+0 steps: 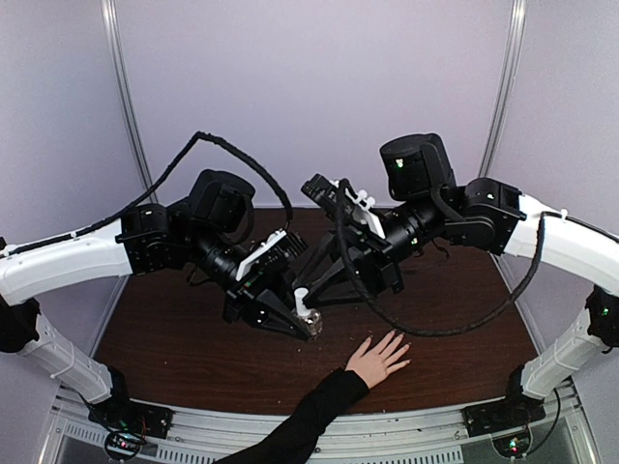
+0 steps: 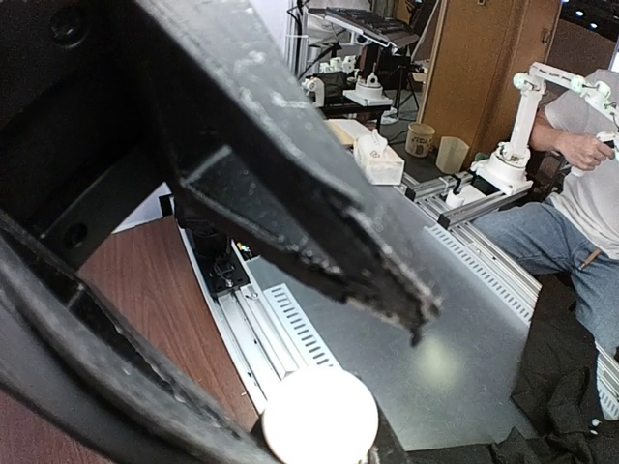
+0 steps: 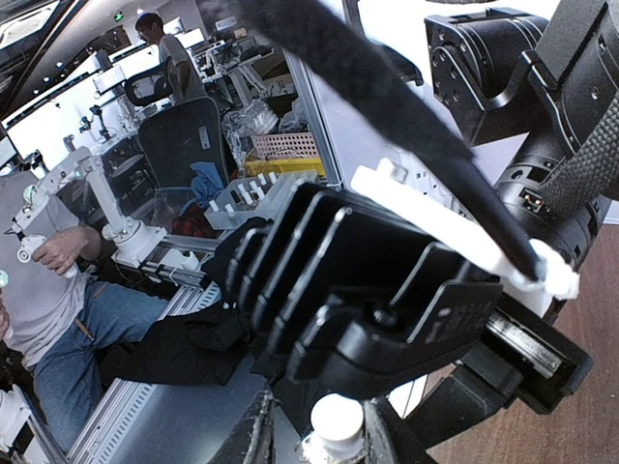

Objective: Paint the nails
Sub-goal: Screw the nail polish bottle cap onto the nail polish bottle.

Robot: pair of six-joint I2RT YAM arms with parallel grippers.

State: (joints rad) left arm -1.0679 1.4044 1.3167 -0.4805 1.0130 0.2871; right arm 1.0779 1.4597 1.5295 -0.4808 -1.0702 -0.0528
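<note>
Nearest the arm bases, a black sleeve [image 1: 308, 418] is reaching in over the front edge of the table [image 1: 164, 338]. The human hand [image 1: 379, 358] at its end is lying flat on the dark wood, fingers spread. The nails [image 1: 397, 337] are sitting at those fingertips, pointing away from the bases (from above they are clear enough to make out singly).

Just beyond the hand and to its left, apart from it, the left gripper [image 1: 309, 327] is clamping a small glass bottle [image 1: 314, 326], jaws squeezed in on it. Whether the glass is resting on the wood is hard to tell.

The right gripper [image 1: 303, 292] is hanging at the bottle's white cap [image 1: 301, 298], its fingers [image 3: 253, 437] standing apart on either side. The right wrist view is showing a gap on one side. Whether the other finger is touching I cannot tell.

Behind the cap, a label [image 3: 455, 319] on a black finned housing [image 3: 368, 280] is too blurred to read. In the left wrist view the bottom edge is cutting off the cap, and the glass is hidden.
</note>
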